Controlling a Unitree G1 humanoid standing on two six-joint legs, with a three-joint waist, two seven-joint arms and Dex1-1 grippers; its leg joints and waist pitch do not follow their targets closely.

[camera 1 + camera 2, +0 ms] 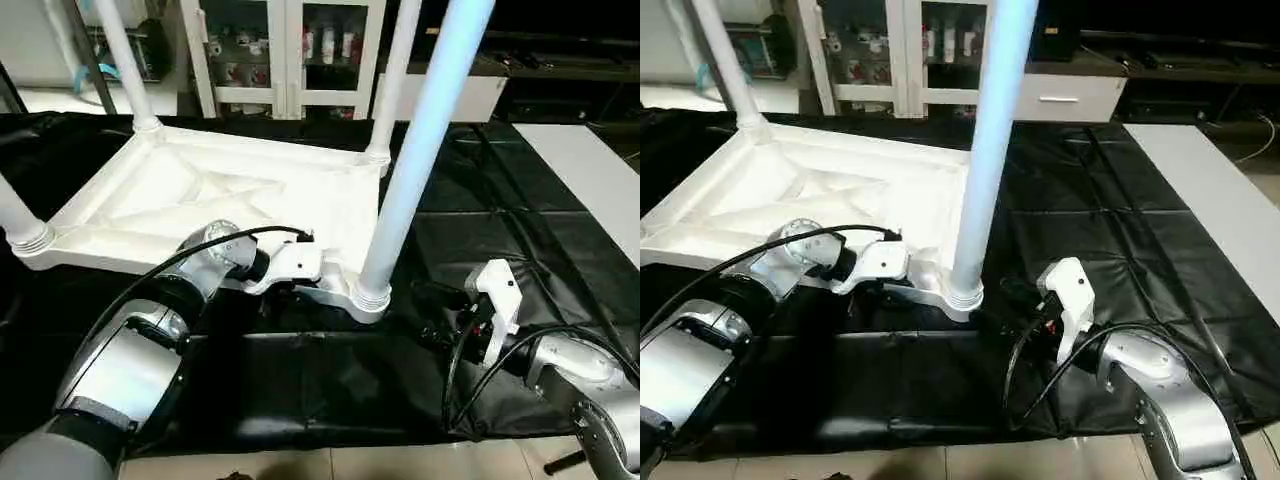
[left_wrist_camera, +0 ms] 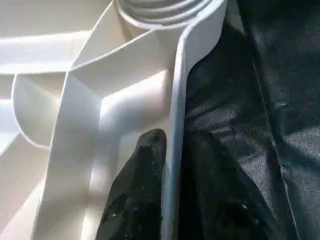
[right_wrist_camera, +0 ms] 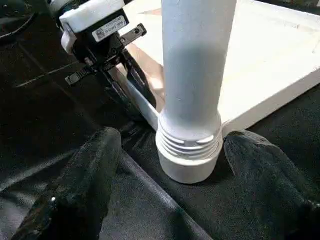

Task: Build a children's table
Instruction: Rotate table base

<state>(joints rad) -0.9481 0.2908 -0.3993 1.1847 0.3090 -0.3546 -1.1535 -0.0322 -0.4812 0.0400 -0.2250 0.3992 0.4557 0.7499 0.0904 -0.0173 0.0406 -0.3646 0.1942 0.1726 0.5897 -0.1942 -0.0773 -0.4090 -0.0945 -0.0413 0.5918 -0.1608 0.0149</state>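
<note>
the table top (image 1: 200, 200) lies upside down on the black cover (image 1: 480, 250), ribbed side up, occupying the left and middle of the work surface. four legs stand in its corner sockets: the near-left leg (image 1: 18, 222) at the picture's left edge, the far-left leg (image 1: 125, 60), the far-right leg (image 1: 392, 80), and the near-right leg (image 1: 420, 150), which rises upright from its threaded collar.

the left gripper (image 3: 131, 80) is clamped on the top's near edge, just left of the near-right leg. one finger (image 2: 135, 195) sits inside the rim wall and the other outside it, with the thin wall between them, so the opening is narrow.

the right gripper (image 3: 190, 165) hovers low over the cover, just right of the near-right leg. its fingers (image 3: 80, 190) are spread wide, one on each side of the collar, apart from it and holding nothing.

right of the top, the cover is flat to its right edge, where a pale strip (image 1: 590, 180) runs alongside.
</note>
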